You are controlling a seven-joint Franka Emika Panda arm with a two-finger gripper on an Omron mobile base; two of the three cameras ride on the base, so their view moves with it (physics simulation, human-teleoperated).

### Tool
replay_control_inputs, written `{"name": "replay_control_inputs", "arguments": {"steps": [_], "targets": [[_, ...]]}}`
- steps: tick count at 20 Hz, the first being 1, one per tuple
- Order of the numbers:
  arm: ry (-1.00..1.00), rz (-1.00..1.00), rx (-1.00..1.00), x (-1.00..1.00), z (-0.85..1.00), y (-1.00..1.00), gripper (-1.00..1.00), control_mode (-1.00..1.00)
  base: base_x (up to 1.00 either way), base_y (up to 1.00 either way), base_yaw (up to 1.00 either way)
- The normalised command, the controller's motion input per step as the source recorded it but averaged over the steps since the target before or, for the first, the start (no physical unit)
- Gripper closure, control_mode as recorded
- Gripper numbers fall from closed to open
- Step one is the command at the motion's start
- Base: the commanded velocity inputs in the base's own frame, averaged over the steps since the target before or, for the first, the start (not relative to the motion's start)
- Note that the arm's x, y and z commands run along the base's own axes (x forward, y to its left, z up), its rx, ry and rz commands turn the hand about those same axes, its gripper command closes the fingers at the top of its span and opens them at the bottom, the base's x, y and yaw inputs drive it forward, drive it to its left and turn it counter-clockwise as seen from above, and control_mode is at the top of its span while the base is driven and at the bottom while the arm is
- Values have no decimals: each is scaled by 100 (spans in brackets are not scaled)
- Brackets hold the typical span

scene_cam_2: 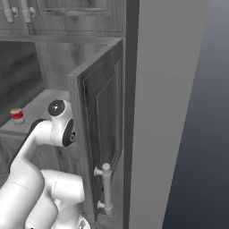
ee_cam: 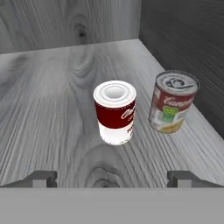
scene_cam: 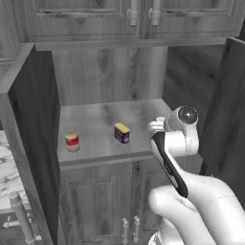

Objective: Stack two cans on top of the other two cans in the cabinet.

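Hand view: jaws spread wide and empty before the upright red can, top up, on the cabinet shelf.

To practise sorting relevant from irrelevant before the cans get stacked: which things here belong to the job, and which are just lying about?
Belong to the job:
red can with white band
blue can with yellow top
red-and-white can with beige top
red-and-white can with green and yellow label
cabinet
end effector, open

Just lying about:
marble counter
grey door handle
upper door handles
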Motion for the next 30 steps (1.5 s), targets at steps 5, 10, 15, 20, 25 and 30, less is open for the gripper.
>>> {"name": "replay_control_inputs", "arguments": {"steps": [5,10,15,20,25,30], "targets": [[8,1,0,29,-9,0,-100,-100,0,0,0],[0,0,0,21,-18,-1,-100,-100,0,0,0],[0,0,-1,21,-22,-4,-100,-100,0,0,0],[0,0,-1,24,-21,-8,-100,-100,0,0,0],[2,0,0,16,-12,-7,-100,-100,0,0,0],[1,0,0,13,-11,0,-100,-100,0,0,0]]}}
